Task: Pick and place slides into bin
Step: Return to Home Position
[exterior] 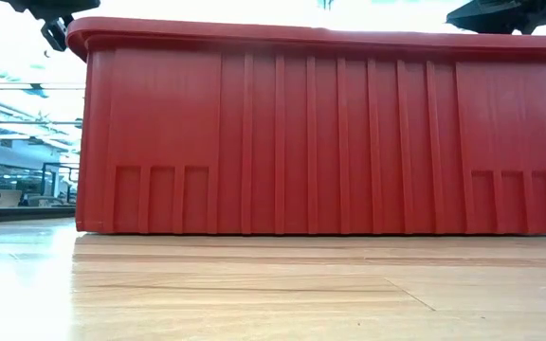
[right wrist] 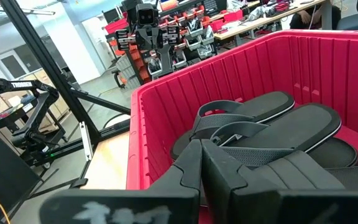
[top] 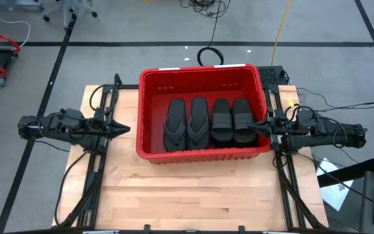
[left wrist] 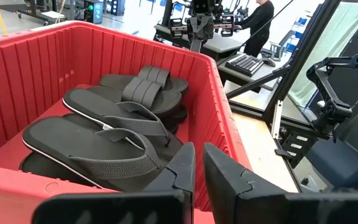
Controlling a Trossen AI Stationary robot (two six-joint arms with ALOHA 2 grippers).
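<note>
As the bin (top: pixel 143 117) stands mid-bench (top: pixel 193 188), toward the far edge, the slides (top: pixel 199 123) lie inside it. Top layer, counted: 2 thong flip-flops (top: pixel 175 127) on the left, 2 ribbed-strap slides (top: pixel 232 120) on the right. There are more beneath, but their number cannot be read. The left pincer (top: pixel 123 128) is just left of the bin, apart from it, fingers nearly pressed together, empty. The right pincer (top: pixel 257 125) is over the bin's right rim, fingers pressed together, empty. Bench of pale wood; grey floor (top: pixel 141 26); one person (left wrist: pixel 260 22) at a desk beyond.

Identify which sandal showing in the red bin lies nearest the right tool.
The broad-strapped slide nearest the bin wall beside the right tool; the other three lie farther away.
</note>
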